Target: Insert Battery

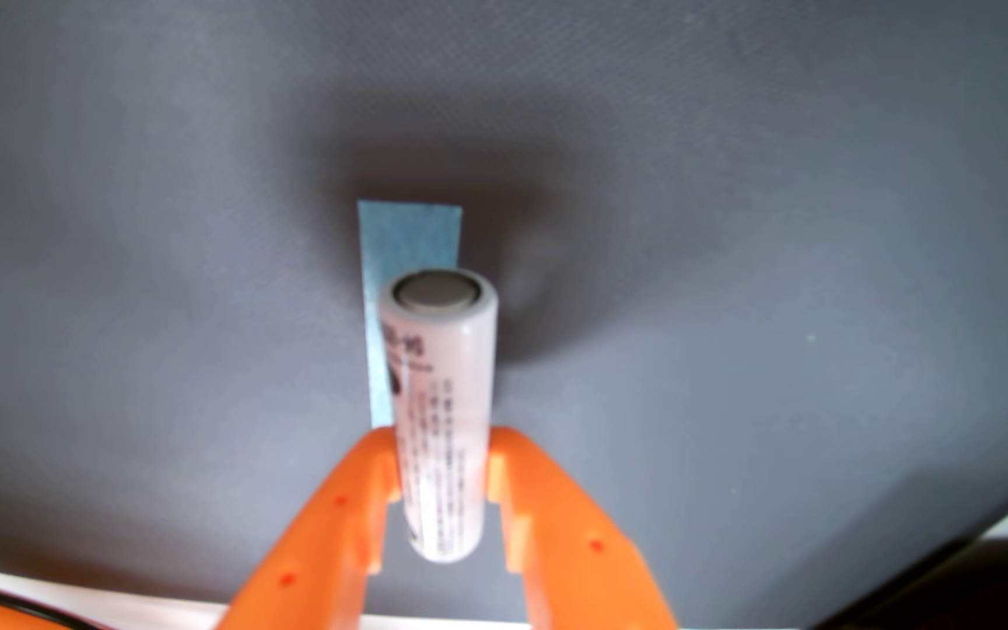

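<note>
The orange plastic two-finger gripper (444, 451) enters the wrist view from the bottom edge, and its jaws are clenched on the pale, white-sleeved cylindrical battery (440, 412), one tip pressing each side of the cell partway along its length. The battery runs straight out ahead of the jaws, its flat grey metal end cap facing away from them, while its rounded rear end sits back in the gap between the two fingers. Directly ahead of and beneath the jaws lies a light blue rectangular strip, apparently tape or paper (407, 242), flat on the dark grey woven mat (792, 212); the battery overlaps most of it, leaving the far end and a sliver on the left showing. Whether the cell is touching the mat or raised clear of it cannot be told, though a soft shadow spreads around it. The step in hand looks like the grasp at the pick-up mark, with the carry to follow. No holder or slot is in view, so the next move calls for lifting and finding the receptacle while keeping the cell aligned. Nothing stands ahead of the jaws; behind them lie a white table edge (144, 606) and a dark object (974, 596), too blurred to identify.
</note>
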`<control>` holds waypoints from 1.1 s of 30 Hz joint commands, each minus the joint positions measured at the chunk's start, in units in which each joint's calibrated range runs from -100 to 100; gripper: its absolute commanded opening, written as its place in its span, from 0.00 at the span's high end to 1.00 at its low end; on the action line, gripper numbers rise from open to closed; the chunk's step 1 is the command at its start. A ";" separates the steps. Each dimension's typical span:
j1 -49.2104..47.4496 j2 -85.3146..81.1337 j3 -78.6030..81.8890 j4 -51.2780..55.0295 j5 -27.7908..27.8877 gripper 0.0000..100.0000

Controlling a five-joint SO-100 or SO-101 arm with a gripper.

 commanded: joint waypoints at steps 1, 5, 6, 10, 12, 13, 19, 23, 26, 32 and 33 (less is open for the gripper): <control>-3.48 -5.80 -1.64 0.51 -0.45 0.98; -9.38 -11.55 -0.74 5.08 -0.55 0.98; -10.56 -12.64 -0.65 6.09 -0.91 0.98; -14.93 -16.55 -0.47 7.79 -3.03 0.98; -15.76 -17.80 0.70 7.28 -3.75 0.98; -15.76 -18.14 1.33 7.11 -4.26 0.98; -15.76 -19.47 6.20 2.11 -9.31 0.98; -18.23 -19.80 8.99 -2.54 -10.75 0.98; -23.08 -19.39 8.99 -3.14 -11.21 0.98; -25.79 -19.30 9.17 -2.80 -11.57 0.98; -25.20 -19.22 9.17 -2.80 -11.57 0.98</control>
